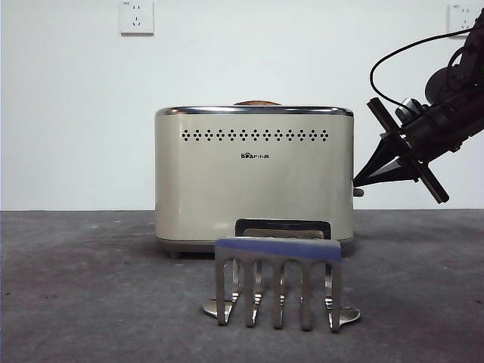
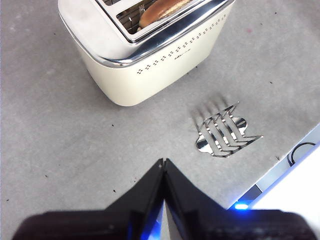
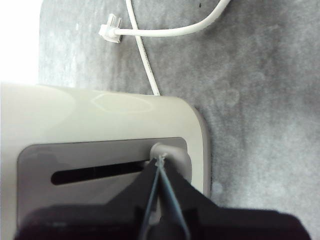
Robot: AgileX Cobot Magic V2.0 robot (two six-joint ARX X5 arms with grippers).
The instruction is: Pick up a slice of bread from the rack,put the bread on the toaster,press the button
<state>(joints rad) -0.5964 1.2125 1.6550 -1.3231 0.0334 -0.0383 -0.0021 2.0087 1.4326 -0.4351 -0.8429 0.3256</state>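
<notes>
Button (image 3: 167, 156) on the toaster (image 1: 254, 178) end is small, stiff; my closed right hand (image 3: 159, 161) tips touch it, bread (image 2: 162, 9) in the slot, left hand (image 2: 163, 163) closed, waiting.

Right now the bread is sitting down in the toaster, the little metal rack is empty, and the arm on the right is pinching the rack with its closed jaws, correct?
Nearly. The right gripper isn't at the rack; the right wrist view shows its closed tips against the button on the toaster end. The slice of bread is in the slot, and the rack is empty.
</notes>
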